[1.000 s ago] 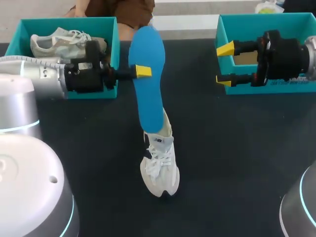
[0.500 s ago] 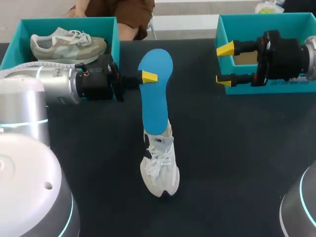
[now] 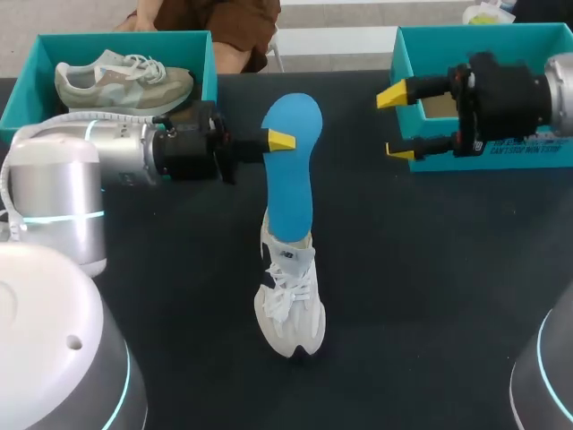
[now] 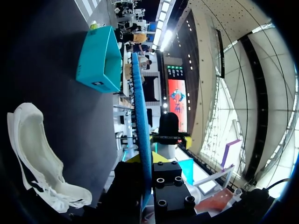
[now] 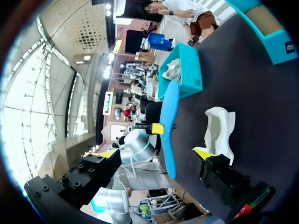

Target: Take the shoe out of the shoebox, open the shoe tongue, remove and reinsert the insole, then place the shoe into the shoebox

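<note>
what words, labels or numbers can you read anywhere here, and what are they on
No text is clear enough to quote.
Too blurred to read: a line of dark print on the front wall of the right shoebox.
Too small to read: a dark mark on the tongue of the shoe on the table.
Too small to read: a dark label on a wall of the left shoebox, in the right wrist view.
No print shows on the blue insole.

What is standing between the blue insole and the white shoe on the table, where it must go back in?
Nothing visible. The left claw holds the insole, and its lower end is at the opening of the shoe.
</note>
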You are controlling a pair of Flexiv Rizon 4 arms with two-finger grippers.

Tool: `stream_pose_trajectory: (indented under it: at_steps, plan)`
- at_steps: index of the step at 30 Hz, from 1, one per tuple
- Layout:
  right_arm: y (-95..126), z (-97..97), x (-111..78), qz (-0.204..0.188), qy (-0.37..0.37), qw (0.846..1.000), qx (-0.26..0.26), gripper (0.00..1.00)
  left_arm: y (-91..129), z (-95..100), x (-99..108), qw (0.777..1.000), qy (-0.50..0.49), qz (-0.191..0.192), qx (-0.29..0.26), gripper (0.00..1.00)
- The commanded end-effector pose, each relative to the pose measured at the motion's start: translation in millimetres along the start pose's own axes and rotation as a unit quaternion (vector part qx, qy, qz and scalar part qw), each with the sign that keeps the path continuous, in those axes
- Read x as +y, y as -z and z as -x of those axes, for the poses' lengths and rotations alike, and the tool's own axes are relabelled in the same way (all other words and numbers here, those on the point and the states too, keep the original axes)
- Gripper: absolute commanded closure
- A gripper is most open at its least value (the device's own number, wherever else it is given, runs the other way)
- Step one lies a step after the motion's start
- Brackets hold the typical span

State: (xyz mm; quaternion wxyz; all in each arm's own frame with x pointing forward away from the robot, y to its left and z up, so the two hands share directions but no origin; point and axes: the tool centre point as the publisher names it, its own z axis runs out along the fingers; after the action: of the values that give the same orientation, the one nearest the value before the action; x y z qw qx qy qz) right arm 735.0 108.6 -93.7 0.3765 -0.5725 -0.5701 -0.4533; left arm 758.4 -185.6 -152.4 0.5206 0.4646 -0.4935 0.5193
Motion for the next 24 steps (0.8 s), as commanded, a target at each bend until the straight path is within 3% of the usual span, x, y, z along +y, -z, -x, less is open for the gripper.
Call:
stream_pose_trajectory:
  at_steps: [1, 3, 5, 24]
  plan:
    - [-13.7, -21.2, -0.7, 0.000, -0.002, 0.979, -0.205, 0.00, -3.3, 0.7, 1.3, 1.000, 0.002, -0.001, -0.002, 1.00]
    - [-22.4, -30.1, -0.3, -0.003, 0.000, 0.963, -0.269, 0.00, -3.1, 1.5, 2.1, 1.000, 0.004, -0.001, -0.003, 1.00]
    - [-29.1, -34.5, 0.8, -0.012, -0.037, 0.937, -0.347, 0.00, -2.7, 1.8, 2.6, 1.000, 0.007, -0.002, -0.004, 1.00]
    - [-29.1, -34.5, 0.8, -0.012, -0.037, 0.937, -0.347, 0.00, -0.7, 1.4, 2.3, 1.000, 0.015, -0.010, -0.002, 1.00]
